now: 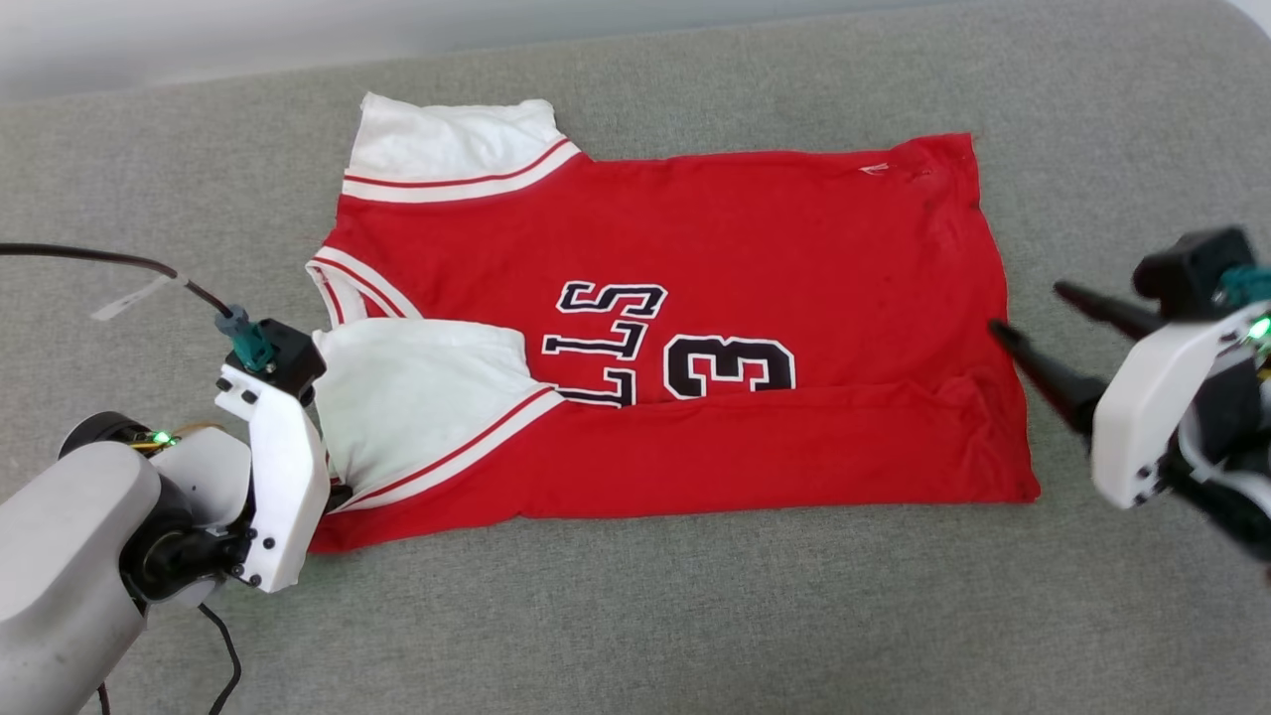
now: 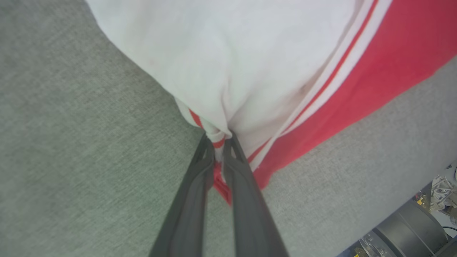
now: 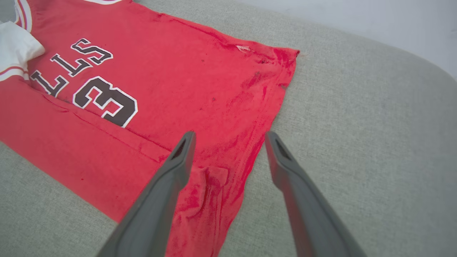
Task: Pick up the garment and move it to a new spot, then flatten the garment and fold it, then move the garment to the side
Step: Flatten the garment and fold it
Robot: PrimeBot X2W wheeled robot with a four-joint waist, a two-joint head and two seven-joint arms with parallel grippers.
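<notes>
The garment [image 1: 745,248], a red jersey with white sleeves and a black number 3, lies spread on the grey cushion, neck to the left and hem to the right. Its near long edge is folded over the lower part of the lettering, and the near white sleeve [image 1: 417,397] lies on top. My left gripper [image 2: 218,139] is shut on the striped edge of that sleeve, the cloth [image 2: 250,53] bunching at the fingertips. In the head view its fingers are hidden under the wrist housing [image 1: 283,477]. My right gripper [image 1: 1030,310] stands open just right of the hem, above the hem's edge [image 3: 230,135].
The grey cushion [image 1: 635,616] reaches all round the garment, with its back edge along a pale wall [image 1: 199,40]. A black cable [image 1: 99,260] runs to my left wrist. Beyond the cushion's edge, dark equipment [image 2: 410,228] shows in the left wrist view.
</notes>
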